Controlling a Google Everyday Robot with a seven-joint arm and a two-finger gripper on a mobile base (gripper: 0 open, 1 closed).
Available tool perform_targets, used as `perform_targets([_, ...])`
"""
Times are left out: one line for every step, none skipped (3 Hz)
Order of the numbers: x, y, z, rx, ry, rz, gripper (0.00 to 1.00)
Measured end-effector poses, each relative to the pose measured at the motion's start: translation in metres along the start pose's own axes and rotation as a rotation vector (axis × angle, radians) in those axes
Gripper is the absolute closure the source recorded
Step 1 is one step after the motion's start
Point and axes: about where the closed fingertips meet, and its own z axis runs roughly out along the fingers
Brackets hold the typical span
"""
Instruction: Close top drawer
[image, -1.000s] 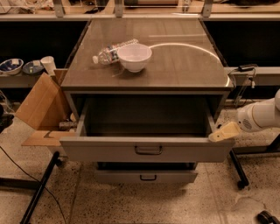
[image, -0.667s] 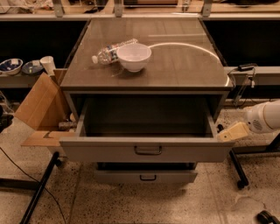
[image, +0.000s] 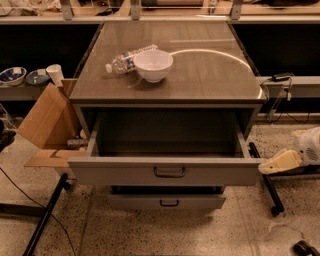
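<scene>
- Beside the right front corner of the wide grey metal top drawer, the cream gripper has drifted slightly right; spread or pressed together, can't tell.
- Drawer's still pulled fully out, so closing hasn't started imo.

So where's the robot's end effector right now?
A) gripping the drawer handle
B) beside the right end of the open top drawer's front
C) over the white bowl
B: the end effector sits by the right front corner of the pulled-out top drawer.
</scene>
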Motion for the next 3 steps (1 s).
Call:
perform_targets([0.013, 0.006, 0.005, -0.015, 0.02, 0.008, 0.0])
perform_targets([0.026, 0.013, 0.019, -0.036, 0.046, 0.018, 0.0])
perform_targets([0.039, 0.017, 0.04, -0.057, 0.073, 0.016, 0.0])
